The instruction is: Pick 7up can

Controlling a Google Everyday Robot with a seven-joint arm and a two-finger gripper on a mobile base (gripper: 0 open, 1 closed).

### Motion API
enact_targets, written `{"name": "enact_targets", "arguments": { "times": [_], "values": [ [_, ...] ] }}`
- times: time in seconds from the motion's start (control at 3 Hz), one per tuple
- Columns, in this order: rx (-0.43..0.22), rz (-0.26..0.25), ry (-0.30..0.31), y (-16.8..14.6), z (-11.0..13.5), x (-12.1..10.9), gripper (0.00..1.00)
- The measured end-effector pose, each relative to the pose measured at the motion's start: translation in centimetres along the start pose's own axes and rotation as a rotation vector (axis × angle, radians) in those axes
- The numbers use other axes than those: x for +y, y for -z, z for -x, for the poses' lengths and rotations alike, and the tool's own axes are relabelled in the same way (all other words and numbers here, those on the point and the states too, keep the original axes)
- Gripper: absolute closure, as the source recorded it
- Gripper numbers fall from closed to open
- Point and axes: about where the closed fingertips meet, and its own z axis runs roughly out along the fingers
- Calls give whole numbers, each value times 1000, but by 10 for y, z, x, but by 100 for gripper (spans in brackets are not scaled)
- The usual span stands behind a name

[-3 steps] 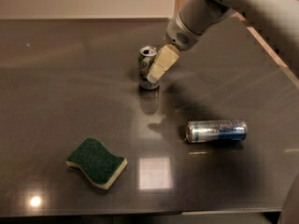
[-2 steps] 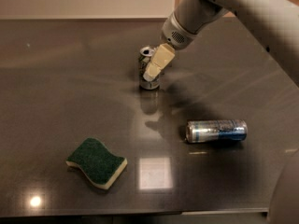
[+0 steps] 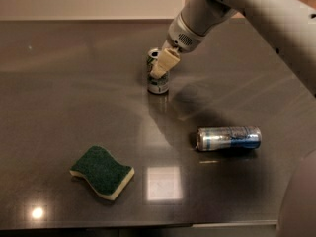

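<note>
The 7up can point(image 3: 158, 85), short with a white and green label and a silver top, stands upright on the dark table point(image 3: 59, 98) at the back middle. My gripper point(image 3: 161, 68) comes down from the upper right and sits at the can's upper half, partly covering its right side. The can's base rests on the table. My arm point(image 3: 232, 4) stretches off to the upper right.
A longer silver-blue can point(image 3: 228, 138) lies on its side to the front right. A green and yellow sponge point(image 3: 102, 172) lies at the front left. The table's front edge runs along the bottom. A wall stands behind the table.
My gripper has shifted slightly left and farther back, closer onto the can. The can, the silver-blue can and the sponge have not moved.
</note>
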Motion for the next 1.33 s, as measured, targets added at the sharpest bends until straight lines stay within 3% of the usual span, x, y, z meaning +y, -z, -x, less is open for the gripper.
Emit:
{"name": "enact_targets", "arguments": {
  "times": [0.33,0.67,1.0,1.33],
  "values": [
    [-7,-1,3,9,3,5,65],
    [-46,2,43,39,11,18,89],
    [-73,3,97,75,13,34,100],
    [-98,6,162,110,21,50,100]
  ]
}}
